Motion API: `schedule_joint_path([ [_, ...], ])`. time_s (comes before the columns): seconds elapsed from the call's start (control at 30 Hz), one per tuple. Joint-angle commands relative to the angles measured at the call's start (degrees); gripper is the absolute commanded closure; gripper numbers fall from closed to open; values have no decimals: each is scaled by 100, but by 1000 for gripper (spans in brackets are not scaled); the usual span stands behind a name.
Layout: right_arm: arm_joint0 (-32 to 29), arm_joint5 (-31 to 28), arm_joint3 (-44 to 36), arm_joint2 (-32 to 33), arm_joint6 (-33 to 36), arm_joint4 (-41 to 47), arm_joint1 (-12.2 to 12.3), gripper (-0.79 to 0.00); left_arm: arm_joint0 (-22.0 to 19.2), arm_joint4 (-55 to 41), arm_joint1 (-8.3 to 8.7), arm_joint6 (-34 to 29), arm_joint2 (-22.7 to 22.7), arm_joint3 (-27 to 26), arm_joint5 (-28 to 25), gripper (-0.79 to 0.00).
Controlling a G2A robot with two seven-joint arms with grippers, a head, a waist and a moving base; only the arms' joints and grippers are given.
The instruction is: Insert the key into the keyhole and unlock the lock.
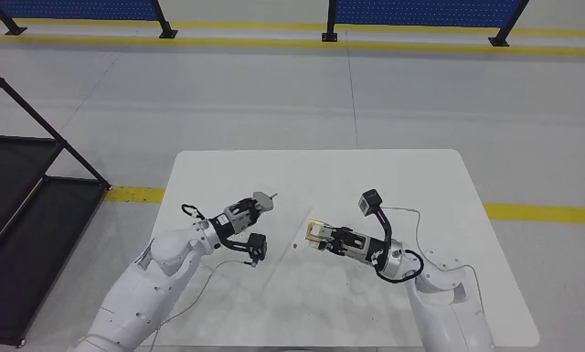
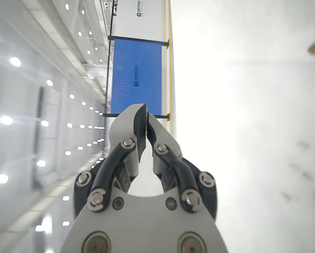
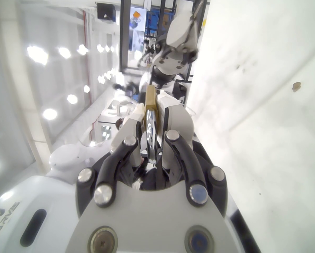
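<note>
My right gripper (image 1: 325,235) is shut on a brass padlock (image 1: 317,230), held well above the white table (image 1: 411,183) right of its middle. In the right wrist view the padlock (image 3: 150,101) stands edge-on between the fingers (image 3: 173,117), its brass body pointing away and its silvery shackle end back inside the gripper. My left gripper (image 1: 263,204) hovers a short way left of the lock, shut on a small key (image 1: 273,197) whose tip sticks out past the fingertips. The left wrist view has the pads (image 2: 140,122) pressed together, and the key is hidden there.
A small brown speck (image 3: 296,86) lies on the table between the two arms. A black metal rack (image 1: 37,197) stands off the table's left side. Blue barrier panels (image 1: 430,3) line the far floor.
</note>
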Motion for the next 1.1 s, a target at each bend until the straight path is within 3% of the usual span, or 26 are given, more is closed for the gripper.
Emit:
schedule_joint_path([
  [0.0, 0, 0, 0, 0, 0, 0, 0, 0, -12, 509, 12, 158, 50, 25, 592, 0],
  [0.13, 0, 0, 0, 0, 0, 0, 0, 0, -4, 959, 28, 304, 71, 17, 1150, 0],
  [0.53, 0, 0, 0, 0, 0, 0, 0, 0, 9, 895, 23, 315, 90, 25, 1136, 0],
  [0.7, 2, -2, -6, 1, -34, -32, 2, 0, -209, 791, 103, 1467, -60, 165, 1140, 0],
  [0.77, 48, 80, -86, -41, -54, -440, 41, 0, -276, 768, 140, 1794, -176, 210, 1207, 0],
  [0.9, 260, 439, -204, -39, 490, -806, 138, 0, -313, 1099, 221, 2329, -359, 255, 1517, 0],
  [1.07, 514, 792, -372, -10, 949, -929, 234, 0, -323, 823, 263, 2961, -381, 376, 1920, 0],
])
